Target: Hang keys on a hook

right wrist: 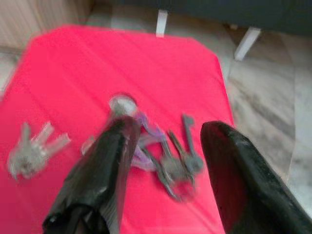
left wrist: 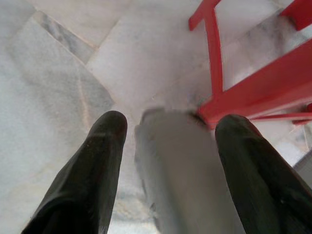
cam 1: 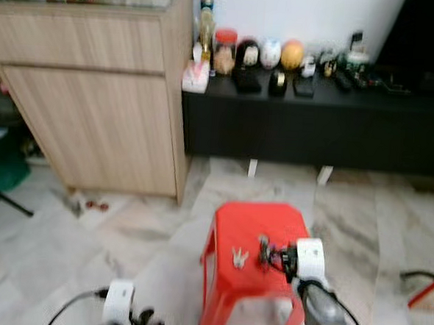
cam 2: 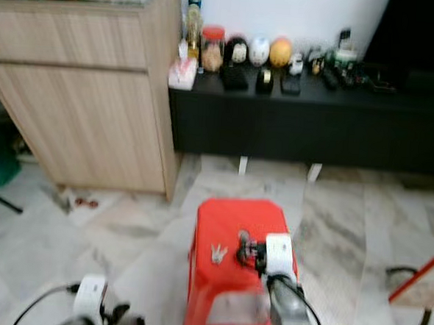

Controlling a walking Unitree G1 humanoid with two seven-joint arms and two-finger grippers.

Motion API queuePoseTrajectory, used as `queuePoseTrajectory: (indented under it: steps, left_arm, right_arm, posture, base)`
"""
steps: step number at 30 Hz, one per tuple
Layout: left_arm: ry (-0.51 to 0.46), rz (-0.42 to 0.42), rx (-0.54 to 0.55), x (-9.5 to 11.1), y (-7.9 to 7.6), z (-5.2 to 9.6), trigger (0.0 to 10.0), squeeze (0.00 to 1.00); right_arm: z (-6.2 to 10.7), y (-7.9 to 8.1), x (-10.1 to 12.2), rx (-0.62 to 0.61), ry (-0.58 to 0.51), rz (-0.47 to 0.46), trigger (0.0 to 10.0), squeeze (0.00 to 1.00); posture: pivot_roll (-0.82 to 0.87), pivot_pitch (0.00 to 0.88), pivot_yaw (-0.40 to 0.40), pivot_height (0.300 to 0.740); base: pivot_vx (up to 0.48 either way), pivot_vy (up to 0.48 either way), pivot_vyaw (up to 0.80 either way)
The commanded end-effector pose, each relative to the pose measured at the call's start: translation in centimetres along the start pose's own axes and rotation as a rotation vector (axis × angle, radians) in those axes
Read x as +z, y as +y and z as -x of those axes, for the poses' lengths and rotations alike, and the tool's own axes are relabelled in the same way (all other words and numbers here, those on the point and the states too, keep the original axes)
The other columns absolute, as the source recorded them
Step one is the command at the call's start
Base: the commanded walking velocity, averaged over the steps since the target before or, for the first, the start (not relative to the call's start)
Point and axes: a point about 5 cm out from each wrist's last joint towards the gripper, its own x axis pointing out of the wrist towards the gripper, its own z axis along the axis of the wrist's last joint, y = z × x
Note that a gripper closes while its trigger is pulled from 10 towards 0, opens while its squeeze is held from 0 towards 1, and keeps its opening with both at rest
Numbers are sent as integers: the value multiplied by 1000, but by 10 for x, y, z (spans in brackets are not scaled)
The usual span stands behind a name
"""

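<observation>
A red plastic stool (cam 1: 252,222) stands on the marble floor in front of me. Two bunches of keys lie on its top: a small silver bunch (cam 1: 239,257) toward the left and a darker bunch with a purple ring (right wrist: 163,156) to its right. My right gripper (right wrist: 168,126) is open down at the stool top around the darker bunch, one finger on each side of it, without touching it as far as the blur lets me tell. My left gripper (left wrist: 173,122) hangs open low beside the stool's left legs (left wrist: 214,58), holding nothing.
A light wooden cabinet (cam 1: 96,89) stands at the back left. A low black bench (cam 1: 315,117) along the wall carries jars, bottles and small items. A red-edged chair with curved black legs stands on the floor at the right. Open marble floor surrounds the stool.
</observation>
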Motion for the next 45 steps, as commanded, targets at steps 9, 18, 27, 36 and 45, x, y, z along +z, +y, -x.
queuePoseTrajectory:
  steps: [9, 18, 27, 36, 45]
  left_arm:
    - [15, -18, 7, -3, 1, 1, 10000, 0]
    - [22, -23, 15, -5, 3, 2, 10000, 0]
    - [24, -20, 16, -9, 3, 3, 10000, 0]
    - [28, -15, 15, -14, 2, 4, 10000, 0]
    - [35, -6, 13, -23, 0, 7, 10000, 0]
  right_arm:
    - [1, 7, -11, 81, 88, 33, 10000, 0]
    - [1, 8, -16, 144, 157, 40, 10000, 0]
    - [0, 10, -14, 164, 176, 57, 10000, 0]
    - [-7, 11, 2, 177, 144, 58, 10000, 0]
    - [-7, 15, 2, 211, 162, 29, 10000, 0]
  posture:
    - [-10, 0, -45, 618]
    - [-8, 0, -43, 618]
    - [6, 13, -49, 618]
    - [12, 43, -60, 618]
    - [29, 67, -76, 618]
  base:
    - [29, 0, 0]
    - [0, 0, 0]
    - [0, 0, 0]
    - [0, 0, 0]
    - [0, 0, 0]
